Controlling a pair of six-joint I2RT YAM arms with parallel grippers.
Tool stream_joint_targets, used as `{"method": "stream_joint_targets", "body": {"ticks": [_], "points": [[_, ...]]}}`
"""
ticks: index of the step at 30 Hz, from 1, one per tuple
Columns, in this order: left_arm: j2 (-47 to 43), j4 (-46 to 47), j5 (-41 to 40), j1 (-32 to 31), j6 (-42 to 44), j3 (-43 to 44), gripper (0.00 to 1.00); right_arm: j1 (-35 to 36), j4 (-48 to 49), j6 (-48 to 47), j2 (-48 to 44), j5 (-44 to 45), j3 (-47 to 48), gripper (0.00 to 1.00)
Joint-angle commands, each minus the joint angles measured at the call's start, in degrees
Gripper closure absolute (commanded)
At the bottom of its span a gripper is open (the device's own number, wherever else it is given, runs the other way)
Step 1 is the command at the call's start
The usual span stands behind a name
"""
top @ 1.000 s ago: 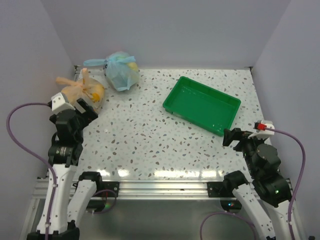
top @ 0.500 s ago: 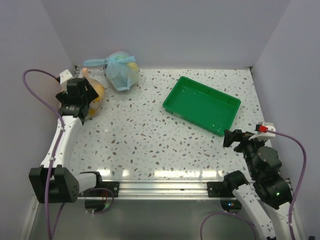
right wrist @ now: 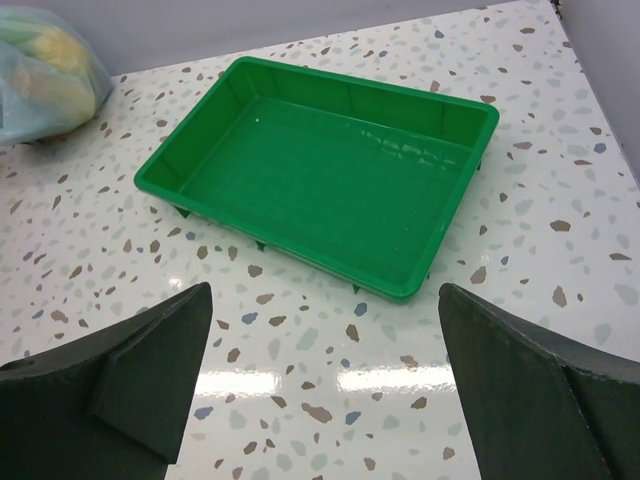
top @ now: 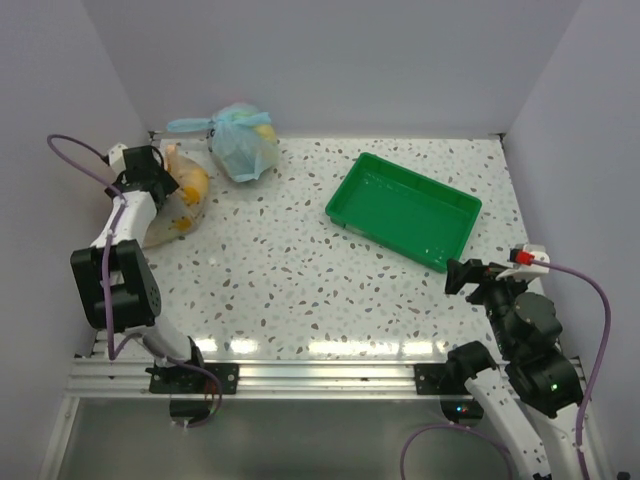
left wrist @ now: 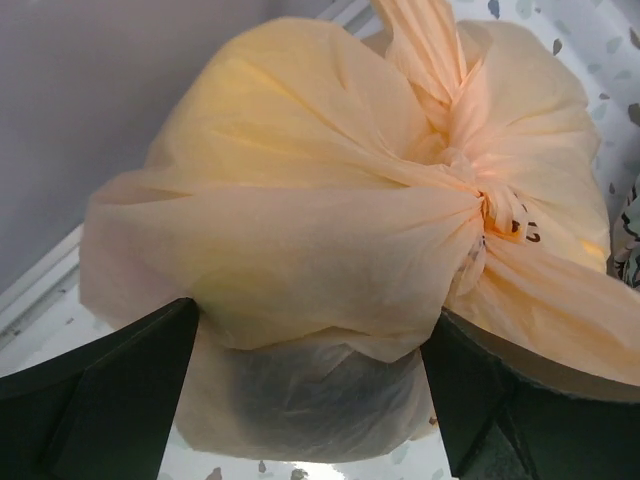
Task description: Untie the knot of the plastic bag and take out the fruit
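The pale-orange plastic bag (top: pixel 186 196) lies at the far left of the table and fills the left wrist view (left wrist: pixel 300 200). Its knot (left wrist: pixel 488 205) sits at the upper right there, with one ear (left wrist: pixel 425 40) rising from it. The fruit shows only through the plastic, as a yellow glow (top: pixel 192 183) and a dark shape (left wrist: pixel 300 390). My left gripper (top: pixel 160 183) (left wrist: pixel 312 318) is open, its fingers standing either side of the bag's lower body. My right gripper (top: pixel 462 274) (right wrist: pixel 325 300) is open over bare table, just short of the green tray.
The green tray (top: pixel 405 212) (right wrist: pixel 320 170) sits right of centre. A light blue bag (top: pixel 243 142) (right wrist: pixel 45 75) with fruit inside lies at the back, next to the orange one. Walls close in at the left and back.
My left arm has moved down at the far left, bringing its gripper onto the orange bag. The right arm has not moved.
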Motion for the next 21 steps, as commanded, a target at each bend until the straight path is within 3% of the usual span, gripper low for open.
{"method": "stream_joint_targets", "body": {"ticks": [1,2,3,6,9,15,21], "points": [[1.21,-0.59,2.35,0.39,-1.36,1.62,0.12,0.34,2.48,-0.32,1.29,-1.09,0.41,0.01],[1.12,-0.68,3.05,0.39,-1.1,1.01,0.19,0.34,2.3,-0.24,1.56,-1.18,0.41,0.01],[0.95,-0.68,3.67,0.3,-1.01,0.48,0.41,0.43,2.39,-0.24,1.65,-1.36,0.49,0.01],[-0.98,-0.24,5.6,0.3,0.13,-2.16,0.78,0.34,2.39,-0.24,2.26,-1.8,0.5,0.01],[-4.05,0.02,8.06,0.3,2.85,-4.53,1.0,0.34,2.13,-0.5,2.97,-2.23,0.85,0.01],[-12.66,-0.85,16.24,-2.85,5.67,-7.0,1.0,0.34,2.13,-2.17,5.77,-4.69,1.46,0.01],[-20.4,-2.44,21.24,-14.45,5.94,-8.31,1.0,0.34,1.33,-1.12,9.9,-8.81,4.18,0.01]]}}
